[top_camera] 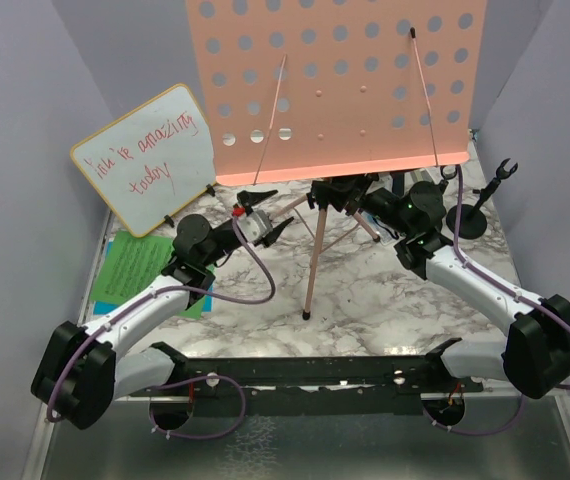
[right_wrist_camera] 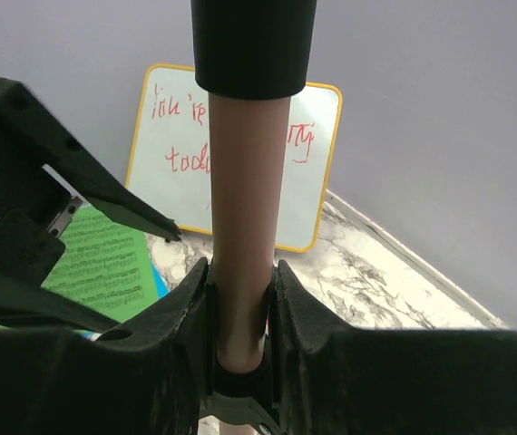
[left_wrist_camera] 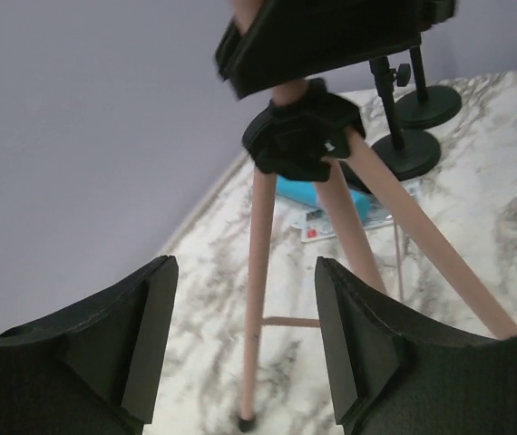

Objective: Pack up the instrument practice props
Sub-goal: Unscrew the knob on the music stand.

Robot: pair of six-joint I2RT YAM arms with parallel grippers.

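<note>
The pink music holder stands mid-table on its tripod, with its perforated tray [top_camera: 330, 85] on top and one leg [top_camera: 313, 260] reaching toward me. My right gripper [top_camera: 373, 207] is shut on the pink centre pole [right_wrist_camera: 240, 181], just above the black hub, with the pole between both pads [right_wrist_camera: 240, 294]. My left gripper [top_camera: 270, 215] is open and empty left of the hub [left_wrist_camera: 299, 136]; a tripod leg [left_wrist_camera: 257, 299] shows beyond its jaws [left_wrist_camera: 245, 349]. Green and blue music sheets [top_camera: 143, 268] lie at the left. Two black round-based mic holders [left_wrist_camera: 413, 149] stand at the right [top_camera: 470, 212]. No microphone is clearly visible.
The yellow-framed whiteboard [top_camera: 145, 160] with red writing leans against the left wall and also shows in the right wrist view [right_wrist_camera: 172, 154]. A blue object [left_wrist_camera: 317, 195] lies on papers behind the tripod legs. Purple walls close in the sides and back.
</note>
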